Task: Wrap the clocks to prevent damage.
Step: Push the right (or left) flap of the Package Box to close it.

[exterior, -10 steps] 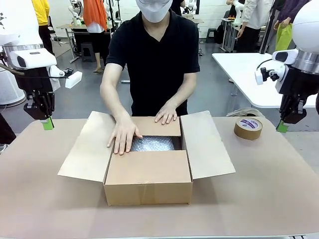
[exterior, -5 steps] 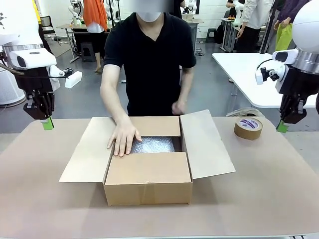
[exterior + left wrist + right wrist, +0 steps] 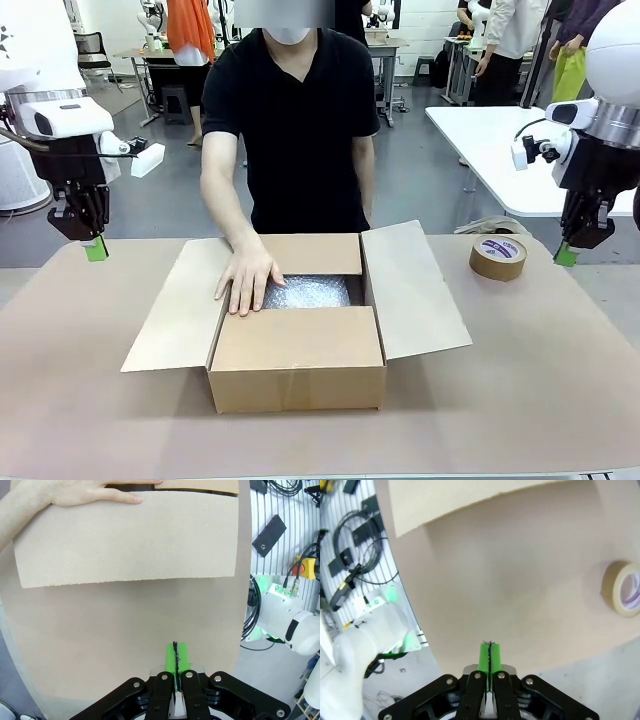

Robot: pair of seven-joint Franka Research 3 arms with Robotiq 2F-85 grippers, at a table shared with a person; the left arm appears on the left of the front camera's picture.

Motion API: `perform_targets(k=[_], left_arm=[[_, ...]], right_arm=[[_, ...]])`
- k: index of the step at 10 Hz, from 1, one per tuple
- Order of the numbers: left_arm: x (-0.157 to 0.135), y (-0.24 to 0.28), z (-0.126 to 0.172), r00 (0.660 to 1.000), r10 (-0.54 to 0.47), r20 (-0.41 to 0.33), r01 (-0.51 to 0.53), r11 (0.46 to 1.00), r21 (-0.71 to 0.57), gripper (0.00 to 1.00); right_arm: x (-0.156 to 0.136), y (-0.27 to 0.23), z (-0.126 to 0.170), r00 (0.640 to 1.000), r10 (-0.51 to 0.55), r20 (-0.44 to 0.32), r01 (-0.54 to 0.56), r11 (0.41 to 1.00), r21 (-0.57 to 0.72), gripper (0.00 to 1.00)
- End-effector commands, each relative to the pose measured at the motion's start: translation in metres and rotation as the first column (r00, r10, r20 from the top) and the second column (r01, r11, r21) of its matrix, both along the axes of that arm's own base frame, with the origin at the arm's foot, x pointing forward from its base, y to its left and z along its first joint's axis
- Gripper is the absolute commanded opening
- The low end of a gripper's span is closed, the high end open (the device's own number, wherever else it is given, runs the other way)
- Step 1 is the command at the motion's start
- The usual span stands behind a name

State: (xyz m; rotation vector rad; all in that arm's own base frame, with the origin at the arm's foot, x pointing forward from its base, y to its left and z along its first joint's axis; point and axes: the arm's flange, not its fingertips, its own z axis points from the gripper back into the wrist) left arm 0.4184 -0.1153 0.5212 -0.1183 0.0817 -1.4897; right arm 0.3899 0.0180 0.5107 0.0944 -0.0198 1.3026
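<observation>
Table (image 3: 520, 380) holds box (image 3: 298, 360), probably tape roll (image 3: 498, 257).

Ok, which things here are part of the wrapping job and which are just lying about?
In the job:
- box, flaps open
- bubble wrap inside it
- person's hand resting at the box's left rim

Lying about:
- tape roll, right of the box, untouched
- left tool and right tool, both shut, empty, out at the sides

No legible text found. The tape roll (image 3: 498, 257) at the far right of the worktop (image 3: 560, 360) carries purple print on its top face, too small to read.
</observation>
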Motion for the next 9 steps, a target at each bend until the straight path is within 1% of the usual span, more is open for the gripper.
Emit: perform_targets(k=[1, 2, 3, 4, 5, 6, 7, 8, 9], left_arm=[[-0.001, 0.002, 0.002, 1.0, 0.009, 0.007, -0.009, 1.0, -0.001, 0.0], [-0.001, 0.002, 0.002, 1.0, 0.009, 0.007, -0.009, 1.0, -0.001, 0.0], [-0.001, 0.002, 0.002, 1.0, 0.009, 0.007, -0.009, 1.0, -0.001, 0.0], [-0.001, 0.002, 0.002, 1.0, 0.009, 0.007, -0.009, 1.0, -0.001, 0.0], [-0.001, 0.002, 0.002, 1.0, 0.009, 0.007, -0.009, 1.0, -0.001, 0.0], [-0.001, 0.002, 0.002, 1.0, 0.009, 0.007, -0.009, 1.0, -0.001, 0.0], [-0.001, 0.002, 0.002, 1.0, 0.009, 0.007, -0.009, 1.0, -0.001, 0.0], [-0.001, 0.002, 0.002, 1.0, 0.009, 0.007, -0.009, 1.0, -0.001, 0.0], [-0.001, 0.002, 0.002, 1.0, 0.009, 0.007, -0.009, 1.0, -0.001, 0.0]], right_arm=[[0.033, -0.018, -0.037, 0.992, 0.129, -0.015, -0.123, 0.971, 0.205, 0.01], [0.048, -0.029, -0.056, 0.984, 0.176, 0.003, -0.165, 0.913, 0.373, 0.01], [0.059, -0.039, -0.074, 0.984, 0.171, 0.048, -0.172, 0.855, 0.49, 0.01], [0.064, -0.047, -0.091, 0.992, 0.062, 0.113, -0.115, 0.82, 0.561, 0.01], [0.064, -0.049, -0.102, 0.991, 0.016, 0.131, -0.093, 0.791, 0.605, 0.01], [0.061, -0.05, -0.106, 0.992, 0.02, 0.128, -0.094, 0.791, 0.604, 0.01], [0.059, -0.048, -0.098, 0.992, 0.024, 0.127, -0.093, 0.818, 0.567, 0.01], [0.063, -0.056, -0.103, 0.993, 0.01, 0.118, -0.078, 0.805, 0.588, 0.01], [0.063, -0.056, -0.103, 0.993, 0.01, 0.118, -0.078, 0.805, 0.588, 0.01]])
